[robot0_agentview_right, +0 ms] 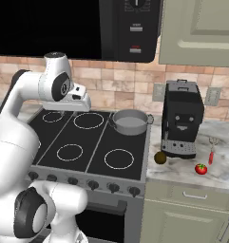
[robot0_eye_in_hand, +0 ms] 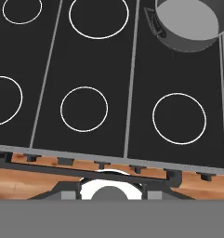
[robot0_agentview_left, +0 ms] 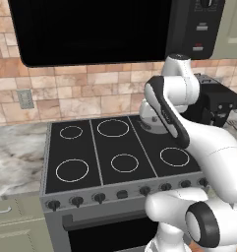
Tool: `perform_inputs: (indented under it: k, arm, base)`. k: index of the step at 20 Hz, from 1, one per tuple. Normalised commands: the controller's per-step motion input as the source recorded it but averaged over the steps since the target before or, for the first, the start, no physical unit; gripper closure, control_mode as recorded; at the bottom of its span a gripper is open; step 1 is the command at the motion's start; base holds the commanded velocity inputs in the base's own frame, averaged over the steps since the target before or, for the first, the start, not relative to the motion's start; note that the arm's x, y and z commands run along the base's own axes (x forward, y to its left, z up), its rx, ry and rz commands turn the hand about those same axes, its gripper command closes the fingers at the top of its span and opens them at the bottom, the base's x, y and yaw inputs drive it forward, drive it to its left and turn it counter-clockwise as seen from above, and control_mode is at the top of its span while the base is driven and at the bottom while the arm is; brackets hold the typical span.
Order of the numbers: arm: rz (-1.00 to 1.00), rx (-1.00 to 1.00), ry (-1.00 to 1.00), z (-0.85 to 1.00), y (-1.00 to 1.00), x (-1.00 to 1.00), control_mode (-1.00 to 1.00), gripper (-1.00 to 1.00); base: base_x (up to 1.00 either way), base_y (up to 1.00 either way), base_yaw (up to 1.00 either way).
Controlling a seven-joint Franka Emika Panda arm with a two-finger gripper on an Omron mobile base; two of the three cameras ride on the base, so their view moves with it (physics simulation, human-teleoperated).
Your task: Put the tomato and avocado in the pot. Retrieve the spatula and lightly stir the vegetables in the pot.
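The grey pot [robot0_agentview_right: 130, 121] stands empty on the stove's back right burner, and its rim also shows in the hand view [robot0_eye_in_hand: 190, 22]. On the marble counter right of the stove lie the dark green avocado [robot0_agentview_right: 160, 157], the red tomato [robot0_agentview_right: 200, 168] and the spatula [robot0_agentview_right: 211, 154] with its red part. My gripper [robot0_agentview_right: 82, 105] hangs over the middle of the stove, left of the pot and well apart from all of them. Its fingers show at the bottom of the hand view. In the left base view my arm covers most of the pot [robot0_agentview_left: 148, 119].
A tall black coffee machine [robot0_agentview_right: 182, 118] stands on the counter behind the avocado. A black microwave [robot0_agentview_right: 78, 26] hangs low above the stove [robot0_agentview_right: 71, 152]. A marble counter [robot0_agentview_left: 14, 152] lies left of the stove, with a wall socket above it.
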Motion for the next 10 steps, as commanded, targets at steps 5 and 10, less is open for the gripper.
perform_inputs:
  k: [5,10]
  arm:
    - [0.00,0.00,0.00,-0.05,0.08,-0.01,-1.00,-1.00]
    - [-0.08,-0.01,0.00,-0.10,-0.82,-0.06,-1.00,-1.00]
  base:
    - [0.00,0.00,0.00]
    - [0.00,0.00,0.00]
